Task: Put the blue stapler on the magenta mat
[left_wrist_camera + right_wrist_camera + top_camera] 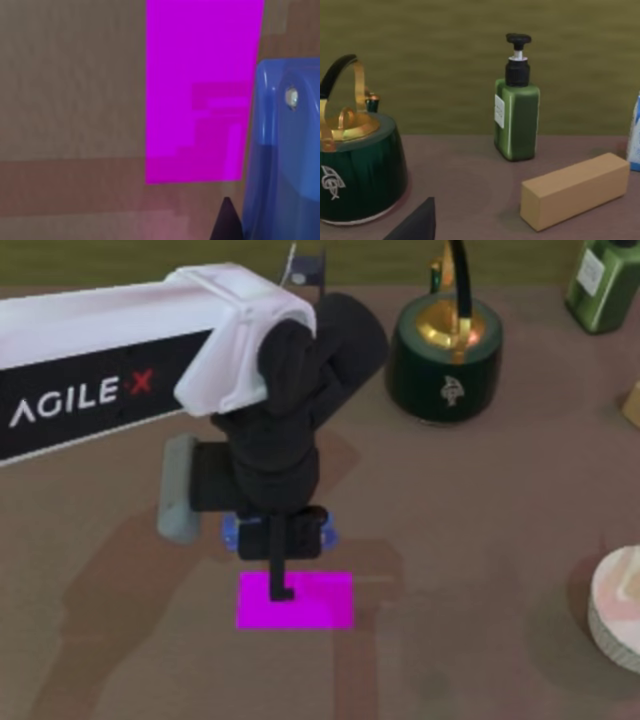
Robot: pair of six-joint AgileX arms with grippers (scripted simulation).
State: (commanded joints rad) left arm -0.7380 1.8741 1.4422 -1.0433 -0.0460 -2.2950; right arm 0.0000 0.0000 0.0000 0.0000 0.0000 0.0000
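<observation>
Left arm stretched in from the left side of the brown desk (pixel 480 540), its tool (pixel 282 540) pointing down at the far edge of the flat bright magenta mat (pixel 296 600). Small bright-blue stapler (pixel 325 533) clamped in that tool, blue ends peeking out either side of the black fingers, held just above the mat's far edge. Up close in the left wrist view: glossy blue stapler (pixel 285 160) right beside the magenta mat (pixel 200 90). One dark finger (pixel 280 575) crossing over the magenta. Right tool not visible in the top view; cannot tell how far open. Far side of the desk: dark green kettle with gold lid (pixel 445 350), green pump bottle (pixel 516 117), tan wooden block (pixel 575 190).
</observation>
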